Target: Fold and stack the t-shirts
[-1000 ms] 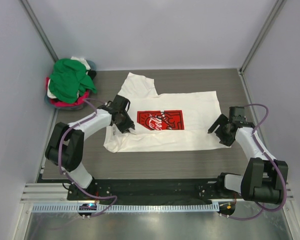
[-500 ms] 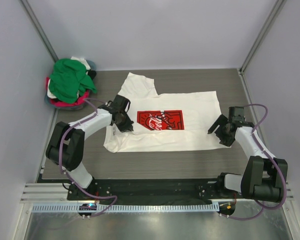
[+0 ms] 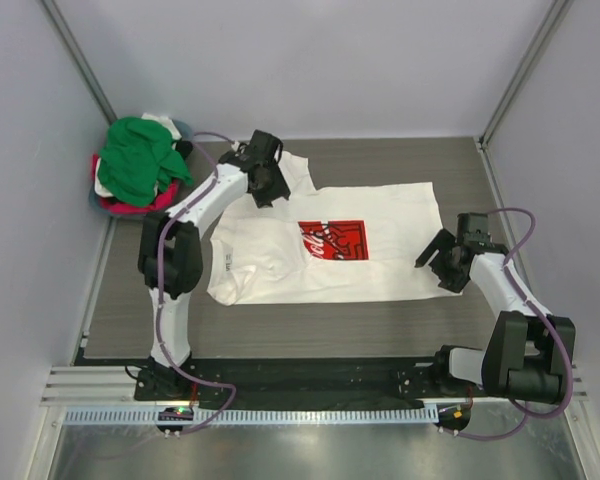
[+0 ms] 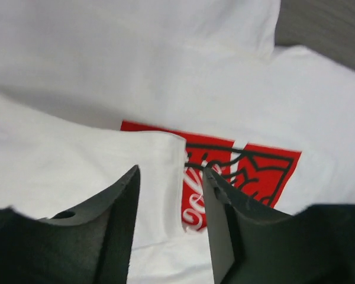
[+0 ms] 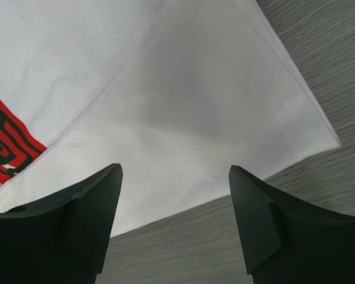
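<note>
Left gripper (image 4: 170, 170), half-open and apparently empty, is hovering over the cream shirt (image 3: 380, 270), barely one fold in; right gripper (image 5: 174, 171) is waiting wide open.

Your left arm (image 3: 212, 195) and right arm (image 3: 490, 275) both have white links, chunky black joints and a purple cable (image 3: 520, 210) looping alongside. Left gripper (image 4: 170, 171) and right gripper (image 5: 174, 171) have matte black wedge fingers (image 5: 89, 219).

Quick count: one cream t-shirt (image 3: 380, 265) on the one table (image 3: 380, 330), one heap of tees (image 3: 135, 165) upper left showing four colours, plus two arms: left arm (image 3: 205, 200), right arm (image 3: 500, 280).
</note>
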Robot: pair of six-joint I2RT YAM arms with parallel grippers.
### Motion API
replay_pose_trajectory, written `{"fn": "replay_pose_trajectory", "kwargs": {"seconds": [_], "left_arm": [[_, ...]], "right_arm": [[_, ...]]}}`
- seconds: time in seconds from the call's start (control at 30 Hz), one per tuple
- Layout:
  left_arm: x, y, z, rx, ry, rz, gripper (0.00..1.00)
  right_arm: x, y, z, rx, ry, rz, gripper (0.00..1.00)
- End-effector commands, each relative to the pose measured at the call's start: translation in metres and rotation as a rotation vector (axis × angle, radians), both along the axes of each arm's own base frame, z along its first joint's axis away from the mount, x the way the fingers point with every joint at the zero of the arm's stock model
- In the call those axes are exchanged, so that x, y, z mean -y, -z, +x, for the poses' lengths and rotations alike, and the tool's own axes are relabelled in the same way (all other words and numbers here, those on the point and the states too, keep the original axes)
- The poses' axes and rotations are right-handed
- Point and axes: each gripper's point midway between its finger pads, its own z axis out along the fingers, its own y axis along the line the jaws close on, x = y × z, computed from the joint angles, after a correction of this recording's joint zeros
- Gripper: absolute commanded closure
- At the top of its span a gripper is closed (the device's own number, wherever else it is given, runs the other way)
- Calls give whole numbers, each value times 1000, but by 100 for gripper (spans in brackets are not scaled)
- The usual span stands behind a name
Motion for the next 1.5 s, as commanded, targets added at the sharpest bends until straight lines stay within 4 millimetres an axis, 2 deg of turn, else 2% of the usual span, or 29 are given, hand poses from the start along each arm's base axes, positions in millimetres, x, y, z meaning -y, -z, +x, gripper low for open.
{"fn": "replay_pose_trajectory", "kwargs": {"seconds": [0.0, 0.03, 0.1, 0.2, 0.23, 0.27, 0.3, 0.33, 0.37, 0.4, 0.43, 0.47, 0.53, 0.57, 0.67, 0.73, 0.77, 0.8, 0.87, 0.9, 0.93, 1.0, 1.1, 1.13, 1.23, 1.27, 1.33, 1.4, 1.47], "left_arm": [[-16, 13, 16, -59, 31, 115, 49], [-16, 0, 30, -21, 33, 108, 32], [-29, -4, 45, -14, 9, 106, 26], [-45, -5, 76, 10, -20, 60, 25], [-49, 3, 85, 8, -23, 50, 25], [-61, -4, 102, 44, -32, 37, 26], [-64, -5, 115, 76, -35, 19, 26], [-69, 8, 125, 66, -30, -18, 26], [-70, -2, 144, 129, -31, -49, 27], [-72, 0, 154, 153, -31, -69, 27], [-77, 2, 164, 171, -29, -105, 27], [-77, 5, 184, 224, -32, -136, 28], [-84, 8, 204, 275, -48, -173, 28], [-86, 19, 220, 315, -62, -189, 28], [-91, 13, 254, 430, -116, -274, 28], [-96, 25, 272, 459, -166, -316, 29], [-98, 22, 280, 492, -186, -315, 29], [-98, 45, 285, 478, -201, -315, 29], [-99, 37, 297, 532, -233, -358, 30], [-98, 50, 298, 522, -249, -363, 32], [-97, 54, 298, 518, -262, -371, 39], [-95, 67, 296, 494, -278, -361, 43], [-81, 83, 289, 464, -258, -352, 44], [-69, 87, 286, 458, -239, -347, 44], [-52, 103, 279, 439, -201, -323, 46], [-48, 106, 278, 427, -202, -338, 47], [-45, 107, 276, 417, -188, -348, 54], [-50, 109, 275, 411, -215, -330, 55], [-50, 108, 275, 415, -208, -336, 60]], "right_arm": [[-3, -9, 9, 46, -22, 5, 21], [-4, -10, 10, 49, -24, 9, 21], [-4, -15, 16, 61, -23, 17, 21], [-6, -24, 27, 82, -34, 31, 21], [-6, -25, 29, 77, -36, 33, 21], [-6, -29, 34, 88, -42, 33, 21], [-6, -30, 36, 88, -49, 33, 21], [-6, -30, 38, 86, -50, 31, 21], [-6, -30, 38, 83, -53, 33, 21], [-6, -29, 38, 80, -55, 34, 21], [-7, -28, 38, 78, -56, 37, 21], [-8, -25, 38, 71, -58, 42, 21], [-12, -20, 38, 62, -64, 53, 21], [-14, -17, 38, 52, -66, 60, 21], [-24, -12, 38, 38, -84, 79, 21], [-30, -10, 37, 33, -104, 78, 21], [-32, -9, 37, 28, -108, 79, 21], [-33, -8, 36, 24, -110, 78, 21], [-34, -8, 36, 24, -112, 82, 21], [-34, -7, 36, 21, -114, 80, 21], [-34, -7, 36, 17, -113, 79, 21], [-32, -8, 36, 14, -118, 72, 21], [-31, -10, 38, 11, -121, 62, 21], [-31, -10, 38, 11, -121, 62, 21], [-31, -11, 38, 11, -119, 64, 21], [-31, -11, 38, 11, -118, 66, 21], [-32, -13, 39, 14, -121, 65, 21], [-31, -15, 39, 19, -120, 63, 21], [-30, -16, 41, 20, -120, 56, 21]]}}
